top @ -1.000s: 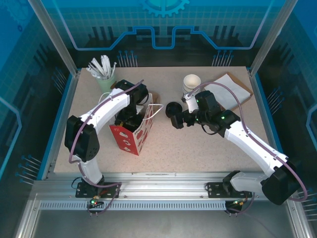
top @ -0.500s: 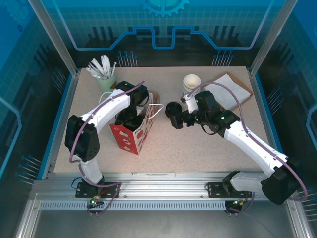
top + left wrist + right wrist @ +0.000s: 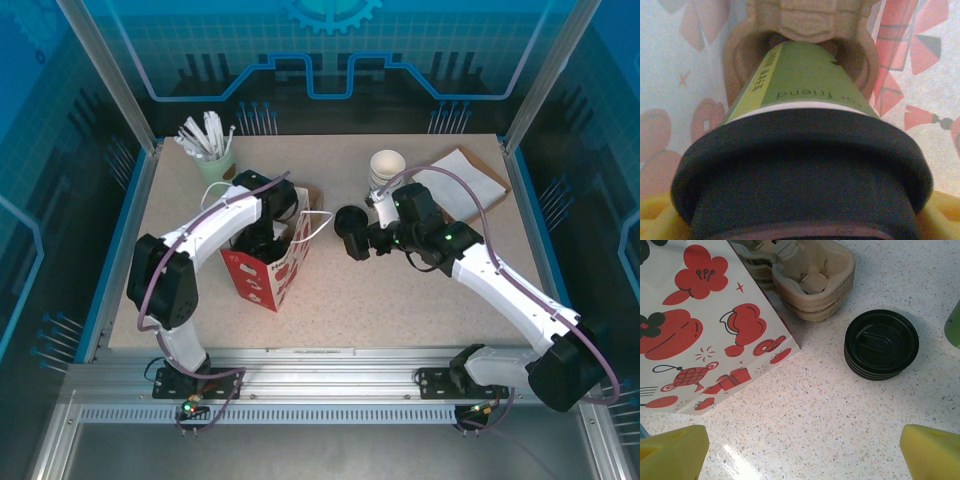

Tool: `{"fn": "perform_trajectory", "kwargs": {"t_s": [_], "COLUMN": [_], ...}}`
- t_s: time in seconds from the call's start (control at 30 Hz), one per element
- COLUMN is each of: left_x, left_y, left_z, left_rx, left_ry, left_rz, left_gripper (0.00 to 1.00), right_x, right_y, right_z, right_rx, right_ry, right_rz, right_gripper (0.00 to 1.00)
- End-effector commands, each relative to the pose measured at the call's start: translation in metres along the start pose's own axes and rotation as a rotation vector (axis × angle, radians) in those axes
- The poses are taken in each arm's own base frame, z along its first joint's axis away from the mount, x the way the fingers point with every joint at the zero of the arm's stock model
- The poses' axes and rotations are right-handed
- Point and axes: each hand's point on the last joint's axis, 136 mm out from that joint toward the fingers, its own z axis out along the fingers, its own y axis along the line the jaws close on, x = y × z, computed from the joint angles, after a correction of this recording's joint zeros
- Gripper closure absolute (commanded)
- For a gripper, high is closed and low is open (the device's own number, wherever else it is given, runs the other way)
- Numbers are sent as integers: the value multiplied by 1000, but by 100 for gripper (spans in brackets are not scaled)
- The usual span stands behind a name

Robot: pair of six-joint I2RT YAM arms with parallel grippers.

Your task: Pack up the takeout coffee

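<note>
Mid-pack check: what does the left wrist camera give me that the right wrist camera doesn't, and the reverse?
Left wrist: the takeout coffee, black lid on, base set in a pulp cup carrier. Right wrist: a stack of black lids, a stack of empty pulp carriers and the speckled table, framed by the open right gripper. Both: the red-printed paper bag, its inside on the left wrist, its outside on the right.

One red-printed paper bag (image 3: 268, 272). One lidded green cup (image 3: 805, 80). One stack of black lids (image 3: 881, 344), roughly four by the edges, exact count unclear. One nested stack of pulp cup carriers (image 3: 812, 277), number unclear. One stack of lidless cups (image 3: 386, 168). One green holder (image 3: 214, 167) of white sticks (image 3: 205, 135), too many to count. One flat pile of paper (image 3: 462, 178).
</note>
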Motion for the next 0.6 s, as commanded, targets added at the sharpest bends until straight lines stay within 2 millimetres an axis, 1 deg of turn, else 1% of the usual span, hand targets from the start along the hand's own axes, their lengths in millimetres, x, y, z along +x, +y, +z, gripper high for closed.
{"fn": "perform_trajectory", "kwargs": {"t_s": [0.0,0.3,0.57], "left_x": [-15,-22,-30], "left_y": [6,3,1], "left_z": [21,8,15], "left_rx": [-33,-19,-24], "left_ry": [0,-42,-20], "left_rz": [9,12,9], "left_gripper": [54,54,54], "right_x": [-3,-2,-1], "right_y": [7,9,7], "right_z": [1,5,4], "right_rx": [-16,-18,-11], "right_ry": [-3,7,8], "right_rz": [-25,-28,-33], "right_gripper": [0,0,0]}}
